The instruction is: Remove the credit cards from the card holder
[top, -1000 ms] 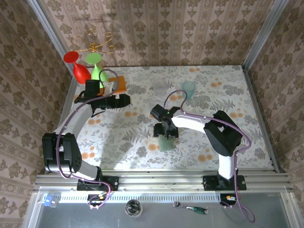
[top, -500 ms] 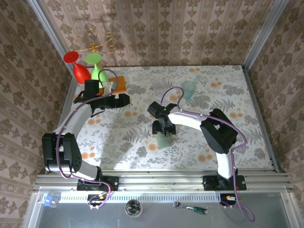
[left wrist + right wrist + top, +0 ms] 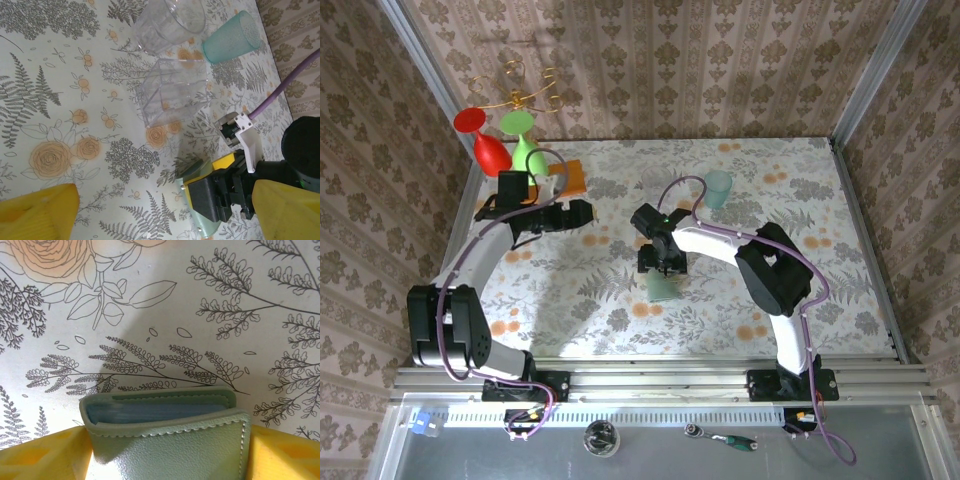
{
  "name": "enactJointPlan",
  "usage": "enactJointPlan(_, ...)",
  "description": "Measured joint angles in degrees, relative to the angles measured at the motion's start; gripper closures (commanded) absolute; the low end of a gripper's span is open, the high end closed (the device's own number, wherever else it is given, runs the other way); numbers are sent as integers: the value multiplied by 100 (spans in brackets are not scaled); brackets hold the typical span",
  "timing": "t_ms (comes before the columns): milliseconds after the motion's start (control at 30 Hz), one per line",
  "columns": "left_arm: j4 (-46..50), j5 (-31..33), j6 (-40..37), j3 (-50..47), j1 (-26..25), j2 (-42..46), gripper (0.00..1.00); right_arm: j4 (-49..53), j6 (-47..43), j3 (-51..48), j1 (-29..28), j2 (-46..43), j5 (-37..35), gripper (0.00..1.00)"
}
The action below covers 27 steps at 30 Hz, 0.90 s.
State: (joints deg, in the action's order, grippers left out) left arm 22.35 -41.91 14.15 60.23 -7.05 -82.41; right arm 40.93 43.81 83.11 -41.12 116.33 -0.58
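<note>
At mid-table the right gripper (image 3: pixel 165 452) clasps the card holder (image 3: pixel 170 437) by its edges; the left gripper (image 3: pixel 584 212) gapes wide, empty.

Floral-print desk (image 3: pixel 820 250) carrying teal cup (image 3: pixel 718 187) toward back. Clear tumbler (image 3: pixel 167 22) standing just beside cup, clear box (image 3: pixel 175 92) near it. Card holder (image 3: pixel 665 288) sitting nearer, slightly left of cup. Orange block (image 3: pixel 572 177) lying well left of cup.
</note>
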Motion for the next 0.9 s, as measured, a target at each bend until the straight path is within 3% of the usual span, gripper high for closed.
enactJointPlan(233,-195,374,498,-389,-317,282,13,-149,-59,-138,39,-103,103,18)
enactJointPlan(533,-964,1130,1362,-863,-1414,275,18,-195,-245,-581,120,-876,146,21)
enactJointPlan(667,-1429,1499,1803,-1099,-1751,221,31,-199,-361,-791,140,-1099,214,22)
enactJointPlan(733,-1749,1615,2015,-1228,-1928,136,46,-195,-413,-872,157,-1154,256,23)
enactJointPlan(900,-2588,1784,2535,-1635,-2218,-146,72,-188,-531,-1032,199,-1182,341,23)
